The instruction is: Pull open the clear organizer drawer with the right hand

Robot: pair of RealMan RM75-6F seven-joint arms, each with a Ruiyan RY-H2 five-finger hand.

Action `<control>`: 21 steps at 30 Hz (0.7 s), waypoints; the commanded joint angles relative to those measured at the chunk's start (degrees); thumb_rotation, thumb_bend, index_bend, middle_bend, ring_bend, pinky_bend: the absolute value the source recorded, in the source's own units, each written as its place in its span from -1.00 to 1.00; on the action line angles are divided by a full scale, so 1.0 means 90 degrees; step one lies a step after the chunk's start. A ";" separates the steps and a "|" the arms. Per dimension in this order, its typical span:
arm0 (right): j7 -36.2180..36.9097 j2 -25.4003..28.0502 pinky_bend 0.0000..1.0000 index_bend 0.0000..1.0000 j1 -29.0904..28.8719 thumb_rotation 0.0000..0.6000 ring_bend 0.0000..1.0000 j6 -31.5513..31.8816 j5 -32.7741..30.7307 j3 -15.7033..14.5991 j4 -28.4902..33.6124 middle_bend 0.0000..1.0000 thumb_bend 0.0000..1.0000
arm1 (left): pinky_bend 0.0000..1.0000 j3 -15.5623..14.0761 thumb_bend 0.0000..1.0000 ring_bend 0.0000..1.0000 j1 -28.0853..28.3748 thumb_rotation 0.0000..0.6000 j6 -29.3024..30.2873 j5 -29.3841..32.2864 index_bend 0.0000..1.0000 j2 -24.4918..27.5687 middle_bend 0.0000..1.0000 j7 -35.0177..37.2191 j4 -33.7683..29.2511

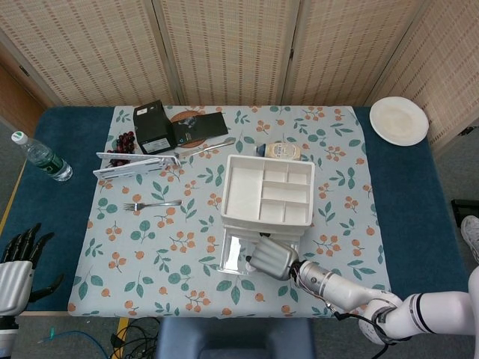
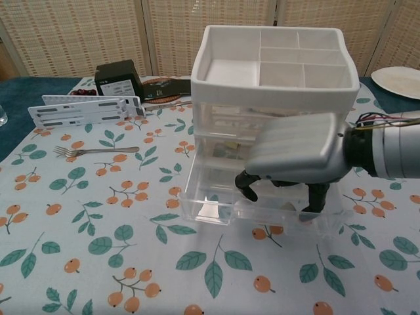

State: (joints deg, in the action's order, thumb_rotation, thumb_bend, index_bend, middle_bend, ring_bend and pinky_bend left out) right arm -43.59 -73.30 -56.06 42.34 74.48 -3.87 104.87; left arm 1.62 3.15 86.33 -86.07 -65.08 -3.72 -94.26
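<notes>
The organizer has a white divided tray on top and clear drawers underneath. Its bottom clear drawer stands pulled out toward the table's front edge, also seen as the drawer in the head view. My right hand lies over the drawer, fingers curled down inside it and hooked behind its front wall. In the head view the right hand covers the drawer's right half. My left hand hangs off the table's front left corner, fingers apart, holding nothing.
A fork and a white slotted rack lie left of the organizer. A black box, grapes, a jar and a knife sit behind. A water bottle stands far left, a plate far right.
</notes>
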 commanded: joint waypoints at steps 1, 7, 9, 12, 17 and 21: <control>-0.0016 -0.0007 1.00 -0.19 0.0009 1.00 1.00 0.0010 -0.0003 -0.0005 0.0011 1.00 -0.73 | -0.86 0.0000 -0.50 -0.93 -0.0002 1.00 0.0005 -0.0003 -0.72 0.0004 -1.00 0.0009 0.0000; -0.0056 -0.0030 1.00 -0.13 0.0042 1.00 1.00 0.0047 -0.0004 -0.0017 0.0021 1.00 -0.73 | -0.86 -0.0005 -0.50 -0.93 -0.0009 1.00 0.0021 -0.0016 -0.72 0.0015 -1.00 0.0026 -0.0006; -0.0070 -0.0035 1.00 -0.09 0.0049 1.00 1.00 0.0042 -0.0015 -0.0029 0.0017 1.00 -0.72 | -0.86 -0.0009 -0.51 -0.93 -0.0012 1.00 0.0023 -0.0019 -0.72 0.0016 -1.00 0.0029 -0.0006; -0.0098 -0.0041 1.00 -0.04 0.0057 1.00 1.00 0.0027 -0.0034 -0.0051 0.0004 1.00 -0.71 | -0.86 -0.0009 -0.51 -0.93 -0.0016 1.00 0.0026 -0.0013 -0.72 0.0016 -1.00 0.0035 -0.0006; -0.0101 -0.0053 1.00 -0.03 0.0066 1.00 1.00 0.0029 -0.0041 -0.0049 -0.0016 1.00 -0.64 | -0.86 -0.0007 -0.50 -0.93 -0.0013 1.00 0.0025 -0.0016 -0.72 0.0017 -1.00 0.0037 -0.0007; -0.0090 -0.0058 1.00 -0.01 0.0066 1.00 1.00 0.0018 -0.0049 -0.0045 -0.0035 1.00 -0.55 | -0.86 -0.0007 -0.50 -0.93 -0.0014 1.00 0.0026 -0.0014 -0.72 0.0016 -1.00 0.0036 -0.0005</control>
State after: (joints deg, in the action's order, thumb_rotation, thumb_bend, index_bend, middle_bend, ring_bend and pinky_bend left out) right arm -44.40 -73.82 -55.46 42.50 74.04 -4.28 104.54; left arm 1.56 3.03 86.57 -86.20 -64.94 -3.40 -94.31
